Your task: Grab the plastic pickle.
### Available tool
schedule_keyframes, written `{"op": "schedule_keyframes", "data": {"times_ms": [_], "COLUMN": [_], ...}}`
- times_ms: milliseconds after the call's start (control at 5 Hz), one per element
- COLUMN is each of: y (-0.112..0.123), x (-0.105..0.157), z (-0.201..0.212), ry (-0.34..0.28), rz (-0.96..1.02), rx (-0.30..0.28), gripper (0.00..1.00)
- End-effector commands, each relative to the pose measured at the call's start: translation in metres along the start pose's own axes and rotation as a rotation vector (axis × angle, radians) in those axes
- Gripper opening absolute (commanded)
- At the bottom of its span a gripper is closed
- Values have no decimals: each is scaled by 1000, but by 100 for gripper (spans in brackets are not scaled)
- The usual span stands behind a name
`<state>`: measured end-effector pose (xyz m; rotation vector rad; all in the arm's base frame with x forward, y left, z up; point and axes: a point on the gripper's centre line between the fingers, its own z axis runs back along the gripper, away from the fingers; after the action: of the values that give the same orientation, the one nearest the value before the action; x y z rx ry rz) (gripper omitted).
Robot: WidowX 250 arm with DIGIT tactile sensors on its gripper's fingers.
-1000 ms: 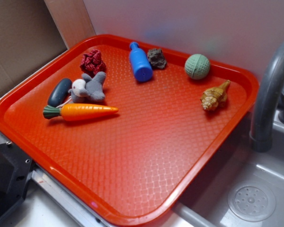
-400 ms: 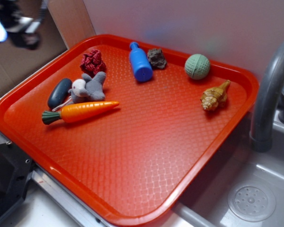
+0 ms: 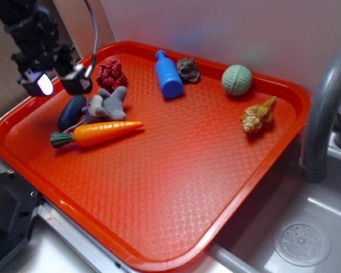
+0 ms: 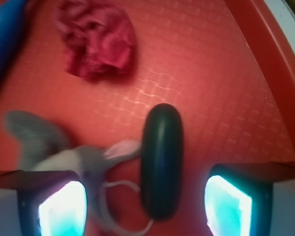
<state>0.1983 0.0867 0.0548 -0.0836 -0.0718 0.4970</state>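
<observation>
One tray (image 3: 284, 91) holds eight small things: one pickle (image 3: 71, 110), one carrot (image 3: 99, 133), one grey plush mouse (image 3: 107, 104), one crumpled red wad (image 3: 111, 74), one blue bottle (image 3: 168, 74), one dark rock (image 3: 188, 70), one green ball (image 3: 237, 79) and one shell (image 3: 258, 115) (tan, spiralled). One faucet (image 3: 324, 108) stands beside it, over one sink (image 3: 324, 222).

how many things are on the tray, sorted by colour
red: 1, the crumpled cloth
blue: 1, the bottle
orange: 1, the carrot
dark green-grey: 1, the pickle
grey: 2, the toy mouse and the rock
pale green: 1, the ball
tan: 1, the shell
total: 8, all lying on the orange-red tray
</observation>
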Motion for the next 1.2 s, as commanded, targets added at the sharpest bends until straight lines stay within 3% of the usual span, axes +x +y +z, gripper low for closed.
{"op": "schedule_keyframes", "data": {"times_ms": [0, 200, 600, 800, 1000], "y": [-1, 3, 5, 3, 2], "x": [2, 3, 6, 6, 6], "z": [-23, -28, -49, -52, -51], "ry": [-56, -50, -5, 0, -11], "rz": [-62, -61, -70, -75, -85], "rx": [191, 204, 323, 384, 391], "gripper": [100, 100, 100, 0, 0]}}
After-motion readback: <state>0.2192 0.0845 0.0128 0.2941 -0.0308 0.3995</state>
